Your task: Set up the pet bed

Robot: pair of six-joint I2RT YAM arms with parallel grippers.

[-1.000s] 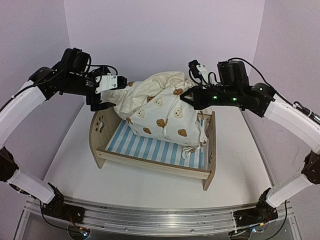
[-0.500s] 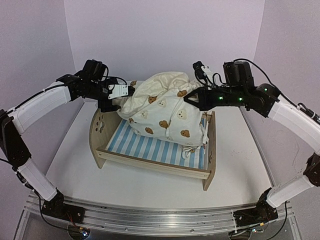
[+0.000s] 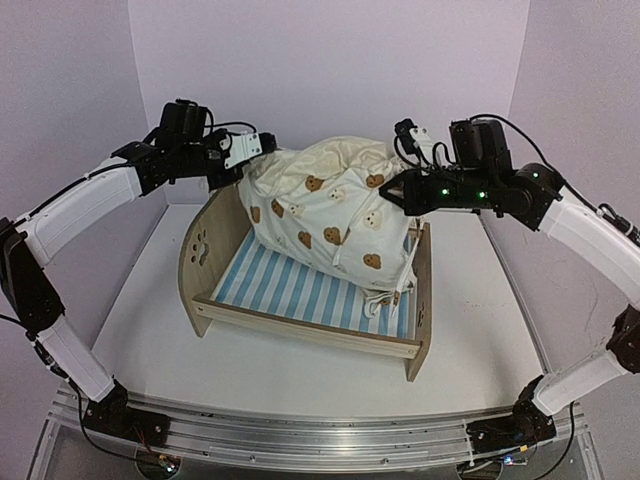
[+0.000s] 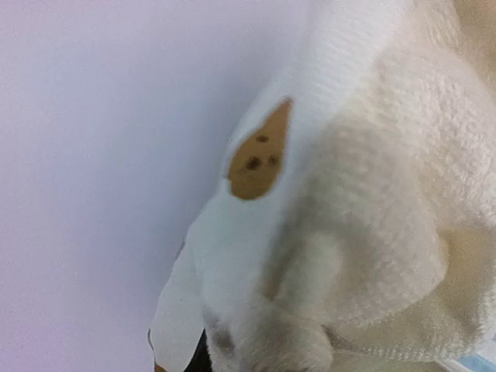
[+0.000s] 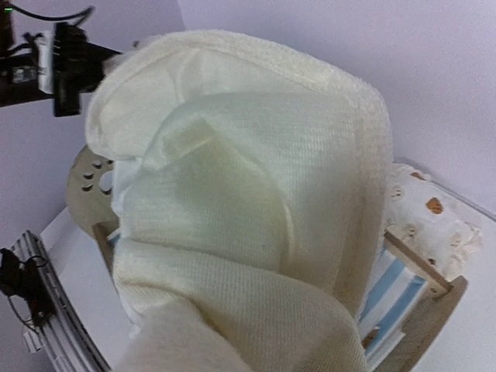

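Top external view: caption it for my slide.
Both arms' jaws grip the bear-print duvet, bunched over the pet bed.

Premises identified as a robot test cell in a laboratory. Plain lilac walls (image 3: pixel 330 70) close in behind and on both sides of the jaws, and a white table (image 3: pixel 150 320) lies below them carrying a single prop, a bed (image 3: pixel 300 325). Nearer than the jaws, an aluminium rail (image 3: pixel 320 435) along the table edge has two arms (image 3: pixel 80 205) bolted to it, with green lamps (image 3: pixel 479 195) lit on the right one.
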